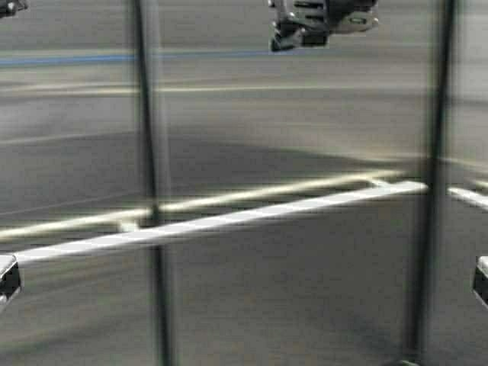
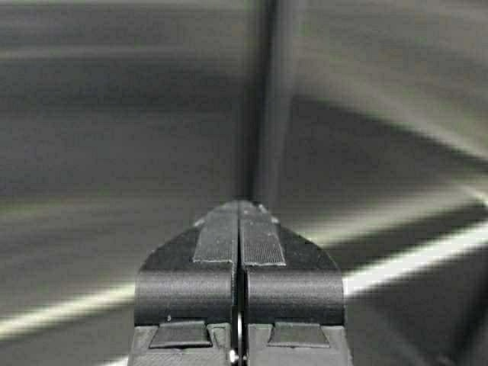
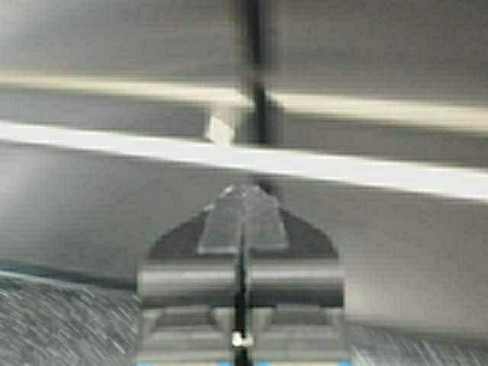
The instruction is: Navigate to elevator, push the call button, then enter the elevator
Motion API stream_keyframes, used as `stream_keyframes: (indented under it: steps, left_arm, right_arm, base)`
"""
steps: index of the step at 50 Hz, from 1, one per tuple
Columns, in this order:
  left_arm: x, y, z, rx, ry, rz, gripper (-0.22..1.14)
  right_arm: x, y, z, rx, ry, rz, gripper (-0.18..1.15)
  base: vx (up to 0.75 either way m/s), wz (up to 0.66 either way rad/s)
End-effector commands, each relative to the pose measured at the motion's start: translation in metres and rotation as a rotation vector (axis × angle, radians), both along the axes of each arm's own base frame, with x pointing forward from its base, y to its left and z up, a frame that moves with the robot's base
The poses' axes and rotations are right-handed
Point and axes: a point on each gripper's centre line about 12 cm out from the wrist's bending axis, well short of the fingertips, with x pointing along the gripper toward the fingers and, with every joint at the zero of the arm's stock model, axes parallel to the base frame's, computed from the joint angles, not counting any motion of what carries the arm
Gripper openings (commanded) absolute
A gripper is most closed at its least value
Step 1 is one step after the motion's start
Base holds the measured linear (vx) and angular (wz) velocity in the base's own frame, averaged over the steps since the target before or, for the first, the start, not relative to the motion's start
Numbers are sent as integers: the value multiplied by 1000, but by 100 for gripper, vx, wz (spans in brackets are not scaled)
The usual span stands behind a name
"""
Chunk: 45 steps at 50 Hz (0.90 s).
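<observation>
Before me stand the elevator's steel wall panels (image 1: 305,122) and handrail (image 1: 229,221); I am probably already inside. Both my left gripper (image 2: 239,221) and right gripper (image 3: 242,200) are closed, empty. Next: halt centred.

In the high view we see the handrail (image 1: 221,221) cut off at both edges and the elevator (image 1: 290,122) wall panels smeared by blur.

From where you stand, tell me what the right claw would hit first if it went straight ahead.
Most likely the horizontal silver handrail: the shut right claw points just beneath it in the wrist view. If it passes under, the grey brushed-steel elevator wall panel comes next. Depth is unclear.
</observation>
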Motion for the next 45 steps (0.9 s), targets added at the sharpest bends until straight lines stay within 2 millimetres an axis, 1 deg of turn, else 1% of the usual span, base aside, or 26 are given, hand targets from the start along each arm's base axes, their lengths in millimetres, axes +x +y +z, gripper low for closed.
stream_keyframes:
  steps: [1,17,25,27,32,45]
  left_arm:
    - [4,0,11,-11,-31,-1,2]
    - [4,0,11,-11,-31,-1,2]
    - [4,0,10,1,-29,-1,2]
    - [4,0,10,1,-31,-1,2]
    - [4,-1,11,1,-32,-3,2]
    - [4,-1,11,-19,-31,-2,2]
  right_arm:
    - [3,4,15,29,-41,6,5]
    - [2,3,10,21,-32,7,5]
    - [-7,-3,-11,-13,18,8,5]
    - [-7,-2,-14,-16,23,10,5]
    - [-2,1,-10,-6,13,10,5]
    - [4,6,-22,-17,38,12,5]
  base:
    - [11,45]
    - [10,45]
    - [10,49]
    - [9,49]
    - [9,52]
    - [10,53]
